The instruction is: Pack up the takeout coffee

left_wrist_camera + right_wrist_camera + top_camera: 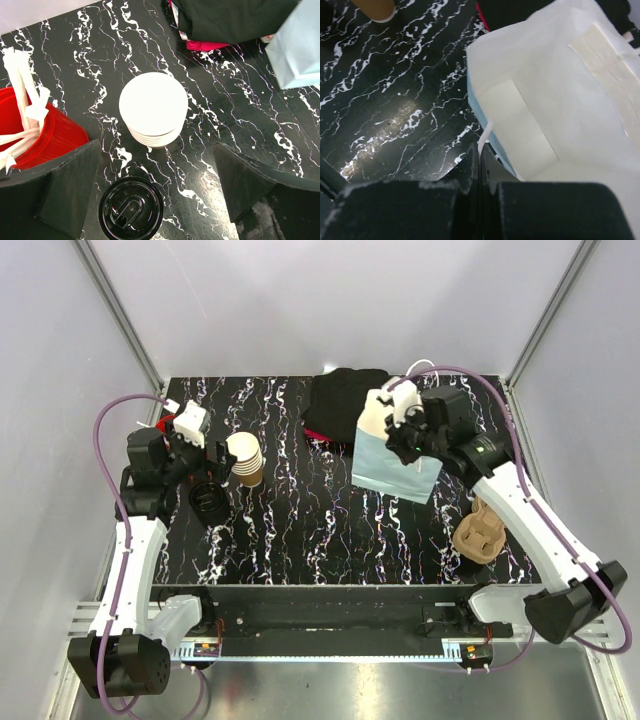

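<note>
Cup stack (153,107), red straw cup (55,137), blue bag (390,475), black cloth (335,405)

A black desk (330,530) veined with white carries everything. At its left stands the takeout coffee (208,502) under a black lid, with a nested stack of tan cups (246,460) just behind it and a red cup of white straws (55,135) beside them. A black cloth (340,400) lies at the rear, a pale blue paper bag (392,465) stands right of centre, and a brown pulp cup carrier (480,532) sits near the right edge
</note>
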Action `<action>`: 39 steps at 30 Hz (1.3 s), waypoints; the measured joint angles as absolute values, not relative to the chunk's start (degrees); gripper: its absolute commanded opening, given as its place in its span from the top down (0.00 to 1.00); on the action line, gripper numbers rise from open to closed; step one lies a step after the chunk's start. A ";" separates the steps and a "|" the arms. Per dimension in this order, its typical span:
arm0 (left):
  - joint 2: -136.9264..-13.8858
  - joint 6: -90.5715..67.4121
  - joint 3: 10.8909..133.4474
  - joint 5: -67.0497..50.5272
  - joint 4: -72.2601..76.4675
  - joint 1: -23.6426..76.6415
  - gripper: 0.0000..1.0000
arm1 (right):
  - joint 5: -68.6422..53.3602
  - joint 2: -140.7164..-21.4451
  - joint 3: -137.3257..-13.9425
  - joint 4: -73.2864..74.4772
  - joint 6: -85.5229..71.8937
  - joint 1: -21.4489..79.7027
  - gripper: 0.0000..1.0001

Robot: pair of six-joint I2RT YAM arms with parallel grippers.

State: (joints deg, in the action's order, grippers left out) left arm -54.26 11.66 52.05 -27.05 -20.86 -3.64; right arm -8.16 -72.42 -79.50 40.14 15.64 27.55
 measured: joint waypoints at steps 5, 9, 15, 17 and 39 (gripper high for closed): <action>-54.26 11.81 51.96 -27.03 -20.84 -3.64 0.01 | -8.01 -77.93 -82.89 40.07 15.97 34.24 1.00; -54.26 11.92 51.92 -26.98 -20.82 -3.64 0.01 | -8.05 -81.71 -84.36 40.23 16.73 39.33 1.00; -54.26 12.10 51.90 -26.74 -20.73 -3.64 0.01 | -8.29 -85.49 -88.03 42.11 18.24 45.43 1.00; -54.26 12.16 51.90 -26.72 -20.60 -3.64 0.01 | -8.71 -85.67 -89.19 43.18 18.74 46.81 1.00; -54.30 12.23 51.90 -26.74 -19.66 -3.64 0.01 | -10.09 -81.30 -89.97 46.37 29.12 47.57 0.22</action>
State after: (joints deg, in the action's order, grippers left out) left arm -54.30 12.23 51.90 -26.74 -19.66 -3.64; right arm -10.09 -81.30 -89.97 46.37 29.12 47.57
